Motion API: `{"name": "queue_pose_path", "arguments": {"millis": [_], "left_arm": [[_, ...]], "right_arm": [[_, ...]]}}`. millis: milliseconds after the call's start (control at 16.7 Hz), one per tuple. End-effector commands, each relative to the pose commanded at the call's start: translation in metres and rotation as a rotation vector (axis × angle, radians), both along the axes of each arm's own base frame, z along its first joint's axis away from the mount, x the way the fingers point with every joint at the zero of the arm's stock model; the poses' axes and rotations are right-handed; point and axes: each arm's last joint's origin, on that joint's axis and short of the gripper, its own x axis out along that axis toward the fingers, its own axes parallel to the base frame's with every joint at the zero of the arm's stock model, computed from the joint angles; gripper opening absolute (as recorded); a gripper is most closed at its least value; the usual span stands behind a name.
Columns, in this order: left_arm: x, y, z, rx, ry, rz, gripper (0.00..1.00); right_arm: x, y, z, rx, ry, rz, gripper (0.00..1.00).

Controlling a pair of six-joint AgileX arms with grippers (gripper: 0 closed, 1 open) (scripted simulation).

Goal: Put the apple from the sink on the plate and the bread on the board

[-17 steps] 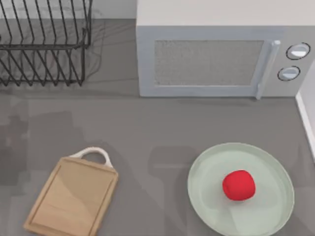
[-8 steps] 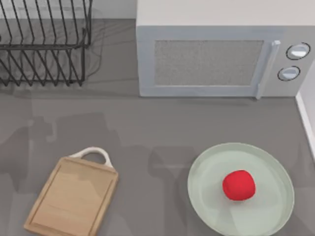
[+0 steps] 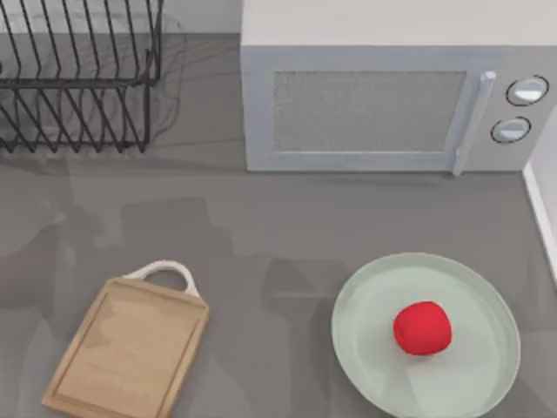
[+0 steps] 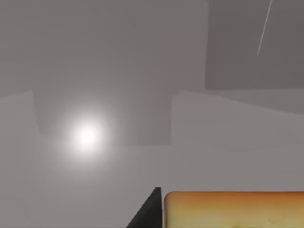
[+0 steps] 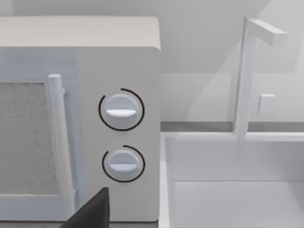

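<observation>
The apple (image 3: 422,327) rests on the plate (image 3: 374,366) near the counter's (image 3: 287,218) front right corner, while the board (image 3: 126,348) lies bare at the front left. In the left wrist view the bread (image 4: 232,209) sits against a dark finger (image 4: 147,213) of the left gripper. Whether the right gripper, facing the microwave (image 5: 80,118) and sink (image 5: 228,180), is wide or narrow cannot be told.

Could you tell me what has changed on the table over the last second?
Only the shadows on the left side of the table shifted: the dark patch above the board spread rightward, and a faint shade now lies on the board. The apple stayed on the plate, and the board, microwave and rack did not move. The left wrist view shows the bread beside a dark finger.
</observation>
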Motion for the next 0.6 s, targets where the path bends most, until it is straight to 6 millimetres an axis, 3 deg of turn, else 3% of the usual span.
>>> {"name": "queue_pose_path", "arguments": {"millis": [300,600], "left_arm": [[0.000,-0.047,-0.007,0.007,0.011,0.232,0.00],[-0.014,-0.106,-0.018,0.026,0.036,0.585,0.00]], "right_arm": [[0.000,0.000,0.000,0.000,0.000,0.000,1.00],[0.000,0.000,0.000,0.000,0.000,0.000,1.00]]}}
